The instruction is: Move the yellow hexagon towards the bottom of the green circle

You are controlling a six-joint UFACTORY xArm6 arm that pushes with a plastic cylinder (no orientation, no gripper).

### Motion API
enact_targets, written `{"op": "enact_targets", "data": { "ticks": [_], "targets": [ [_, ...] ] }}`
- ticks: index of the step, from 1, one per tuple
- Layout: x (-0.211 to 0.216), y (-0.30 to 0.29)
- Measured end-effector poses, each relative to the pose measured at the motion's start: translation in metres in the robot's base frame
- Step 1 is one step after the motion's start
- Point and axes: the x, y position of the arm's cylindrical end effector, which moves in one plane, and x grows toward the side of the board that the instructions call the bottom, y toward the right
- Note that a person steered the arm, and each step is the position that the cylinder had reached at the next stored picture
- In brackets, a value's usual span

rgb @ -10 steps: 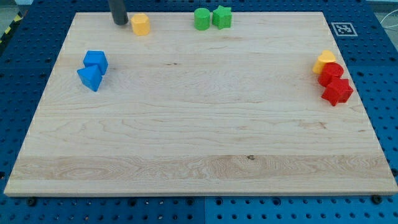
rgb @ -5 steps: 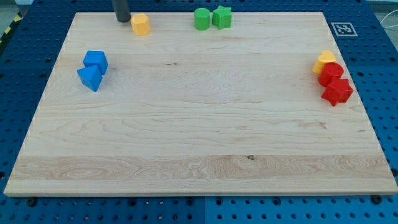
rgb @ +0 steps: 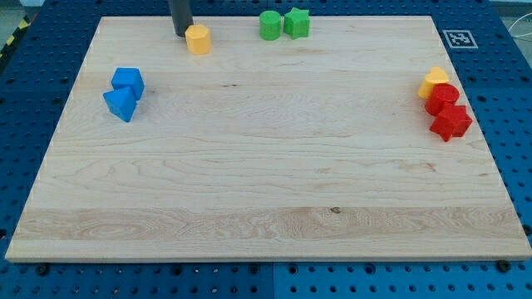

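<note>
The yellow hexagon (rgb: 198,39) lies near the board's top edge, left of centre. My tip (rgb: 181,33) touches its upper left side. The green circle (rgb: 269,25) sits further to the view's right at the top edge, with a green star (rgb: 297,22) touching its right side. The hexagon is well left of the circle and slightly lower in the view.
Two blue blocks (rgb: 128,81) (rgb: 120,104) sit together at the left. At the right edge a yellow block (rgb: 432,81) sits above two red blocks (rgb: 442,98) (rgb: 451,122). The wooden board (rgb: 266,191) lies on a blue pegboard table.
My tip has moved right and a little down, pushing the yellow hexagon right and slightly down. The other blocks have not moved.
</note>
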Motion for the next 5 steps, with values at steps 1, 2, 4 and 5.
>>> {"op": "enact_targets", "data": {
  "ticks": [1, 2, 4, 5],
  "targets": [
    [0.014, -0.003],
    [0.018, 0.004],
    [0.021, 0.022],
    [0.024, 0.022]
  ]
}}
